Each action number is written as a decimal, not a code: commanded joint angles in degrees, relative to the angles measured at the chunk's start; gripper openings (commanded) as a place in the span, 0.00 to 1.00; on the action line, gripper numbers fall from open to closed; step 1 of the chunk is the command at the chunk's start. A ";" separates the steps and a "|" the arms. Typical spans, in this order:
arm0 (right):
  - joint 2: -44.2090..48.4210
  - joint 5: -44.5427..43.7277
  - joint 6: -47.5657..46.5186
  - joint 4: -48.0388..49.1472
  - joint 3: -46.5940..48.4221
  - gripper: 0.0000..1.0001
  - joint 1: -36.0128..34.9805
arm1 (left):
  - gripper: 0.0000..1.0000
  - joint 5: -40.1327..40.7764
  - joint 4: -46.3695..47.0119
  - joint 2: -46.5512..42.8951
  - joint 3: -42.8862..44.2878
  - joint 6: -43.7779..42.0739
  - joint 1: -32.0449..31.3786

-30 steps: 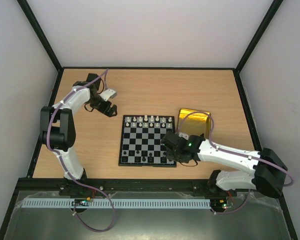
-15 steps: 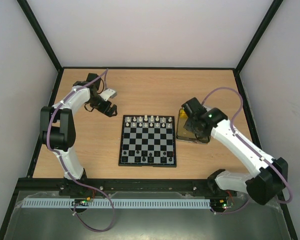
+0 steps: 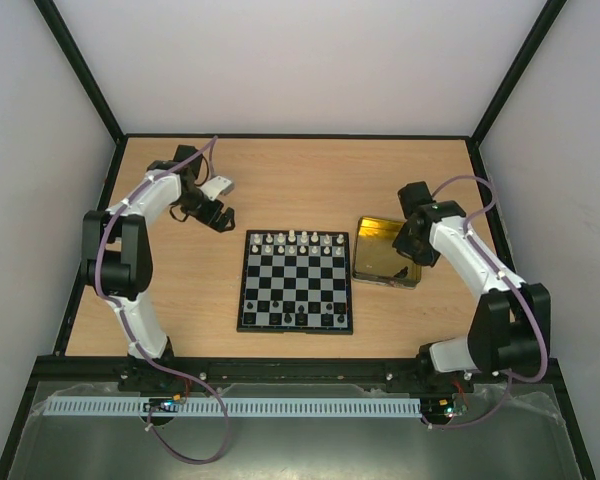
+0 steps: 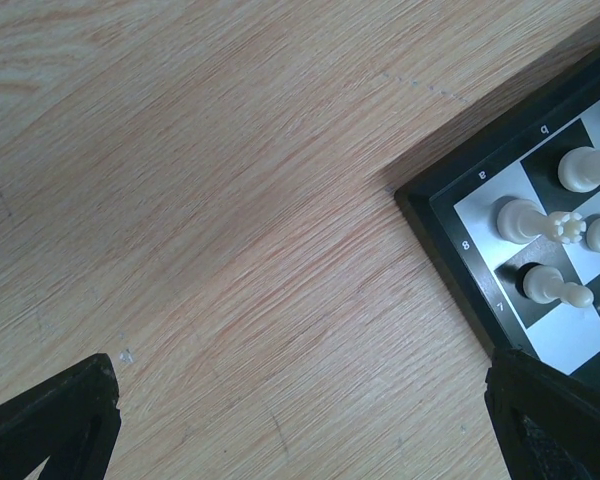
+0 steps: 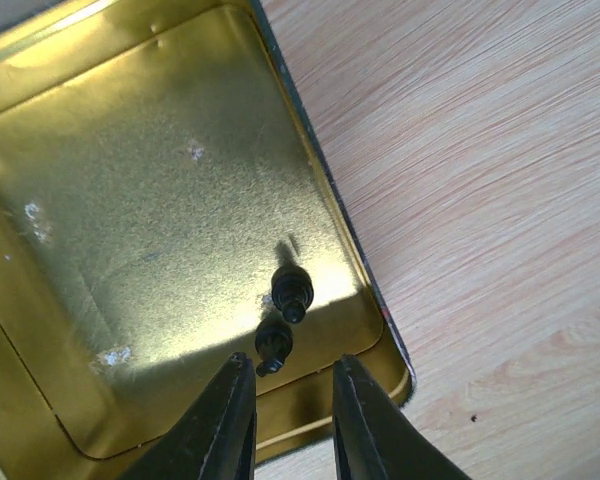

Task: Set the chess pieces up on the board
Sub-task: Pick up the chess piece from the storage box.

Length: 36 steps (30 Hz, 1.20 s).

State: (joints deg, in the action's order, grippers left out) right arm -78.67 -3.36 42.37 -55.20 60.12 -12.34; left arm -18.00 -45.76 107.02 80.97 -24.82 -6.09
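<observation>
Swinging away from the board (image 3: 296, 285), the right arm has crossed to the tray (image 5: 160, 180) within the last second, while the left arm has kept its place off the board's far left corner.

The right gripper (image 5: 292, 365) hangs over the tray's near right corner, its fingers narrowly parted with nothing between them. Just ahead of the fingertips, two black pieces (image 5: 290, 290) lie on the gold floor. They are close together and hard by the right wall where it curves into the corner. The nearer one shows just beside the left fingertip in the wrist view; whether they touch I cannot tell. Open gold floor stretches away to the left and far side. Beyond the tray's right rim runs open table (image 3: 280, 180).

The left gripper (image 4: 298, 375) is spread wide and empty over plain wood, with the board's a8 corner just inside its right finger. White pieces (image 3: 300, 240) stand along the board's far rows and other black pieces (image 3: 325, 320) along its near row, with the middle rows open between them. Broad wood lies left of the board and behind it. Only a narrow strip parts the board's right rim from the tray.
</observation>
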 commanded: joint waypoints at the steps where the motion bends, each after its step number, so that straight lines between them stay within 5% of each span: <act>1: -2.19 3.66 -3.49 4.70 -2.43 0.22 1.67 | 0.99 -0.64 -1.02 1.37 1.40 0.69 0.02; 30: -7.93 7.92 -5.05 15.96 -11.15 0.21 6.00 | 0.99 0.94 -1.29 0.86 0.52 1.19 0.11; 36: -8.58 7.85 -5.44 16.12 -10.56 0.14 6.34 | 0.99 1.51 -1.11 0.64 0.15 0.83 0.18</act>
State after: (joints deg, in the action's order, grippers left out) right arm -86.85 5.02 37.47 -39.77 49.80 -6.37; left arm -17.17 -45.76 107.81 80.99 -23.86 -6.09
